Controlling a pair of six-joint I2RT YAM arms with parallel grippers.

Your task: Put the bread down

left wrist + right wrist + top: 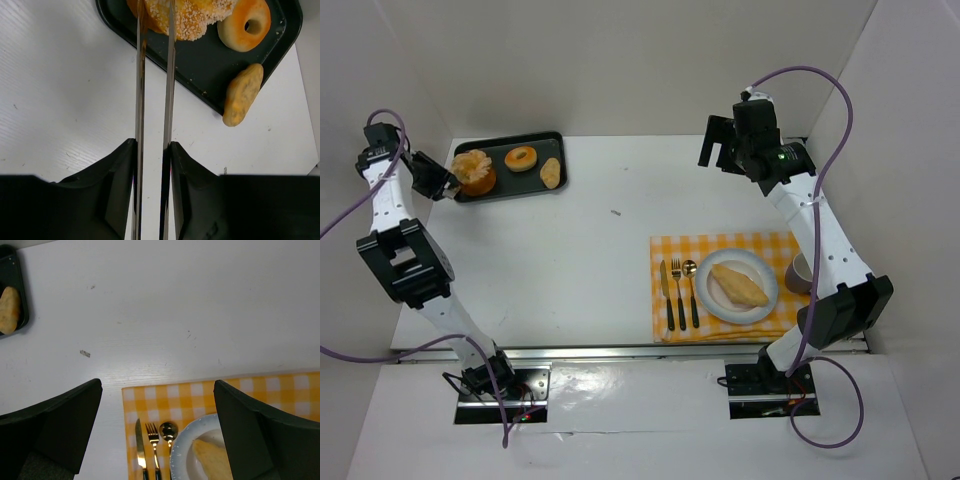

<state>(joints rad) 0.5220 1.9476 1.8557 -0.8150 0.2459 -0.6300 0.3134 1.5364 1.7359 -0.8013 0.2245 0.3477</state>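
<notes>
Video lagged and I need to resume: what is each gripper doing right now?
Left gripper: closed on the tongs, tips at the seeded bun.
Right gripper: open, empty.

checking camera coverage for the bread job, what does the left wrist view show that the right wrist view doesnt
Only the left wrist: the left gripper clamped on metal tongs, their tips at the seeded bun, plus a ring-shaped bread. Only the right wrist: the yellow checked cloth with knife, fork, spoon and a white plate carrying a pale bread. Both: the black tray with the oval bread at its edge, and the white table.
</notes>
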